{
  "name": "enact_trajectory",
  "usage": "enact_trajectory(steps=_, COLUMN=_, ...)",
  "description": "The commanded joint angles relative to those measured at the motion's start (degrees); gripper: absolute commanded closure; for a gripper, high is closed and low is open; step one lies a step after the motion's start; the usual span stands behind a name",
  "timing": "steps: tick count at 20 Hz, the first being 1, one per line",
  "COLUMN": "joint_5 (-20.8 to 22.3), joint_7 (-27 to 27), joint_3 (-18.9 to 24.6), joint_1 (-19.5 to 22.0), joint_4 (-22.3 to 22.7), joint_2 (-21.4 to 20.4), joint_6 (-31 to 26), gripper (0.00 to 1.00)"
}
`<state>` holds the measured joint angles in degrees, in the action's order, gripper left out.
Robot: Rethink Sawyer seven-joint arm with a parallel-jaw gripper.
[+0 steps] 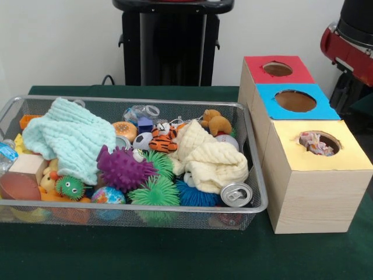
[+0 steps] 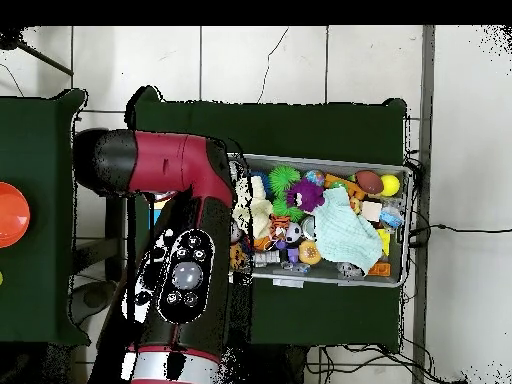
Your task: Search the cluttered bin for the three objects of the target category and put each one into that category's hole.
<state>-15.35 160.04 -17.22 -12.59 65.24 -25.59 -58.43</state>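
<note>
Target category is not stated. The yellow-topped box (image 1: 326, 175) already holds a small multicoloured item (image 1: 316, 143) in its hole, while the blue-topped box (image 1: 265, 96) and red-topped box (image 1: 253, 64) show empty holes. The remaining candidates lie somewhere in the wire bin (image 1: 256, 198), just beside the boxes.

The jaws appear in the front view, at the right beside the blue-topped box, but I cannot tell whether they are apart or together. The arm (image 1: 349, 35) shows too; in the overhead view it lies over the row of boxes.

Risks, as judged:
- The mint cloth (image 1: 67, 134) and cream cloth (image 1: 210, 157) cover part of the heap, so targets may lie hidden and a cloth may be lifted by mistake.
- The spiky purple ball (image 1: 122, 169) and its neighbours touch closely, so a double pick is likely.
- The drink can (image 1: 236, 193) leans at the rim and could roll.
- The holes are narrow; an off-centre drop would bounce off.

The tabletop (image 1: 175, 256) is covered in dark green cloth. A pale wall (image 1: 58, 41) stands behind, and cables run over the tiled floor (image 2: 260, 60).
</note>
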Motion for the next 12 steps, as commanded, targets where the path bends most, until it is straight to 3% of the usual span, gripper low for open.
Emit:
enact_trajectory(steps=1, joint_5=1.63, joint_7=0.51, joint_3=4.20, joint_1=1.83, joint_4=1.72, joint_2=0.28, joint_6=-3.24, gripper=1.00)
enact_trajectory(steps=12, joint_5=2.53, joint_7=-0.96, joint_3=5.00, joint_1=3.15, joint_4=2.44, joint_2=2.48, joint_6=1.48, gripper=1.00)
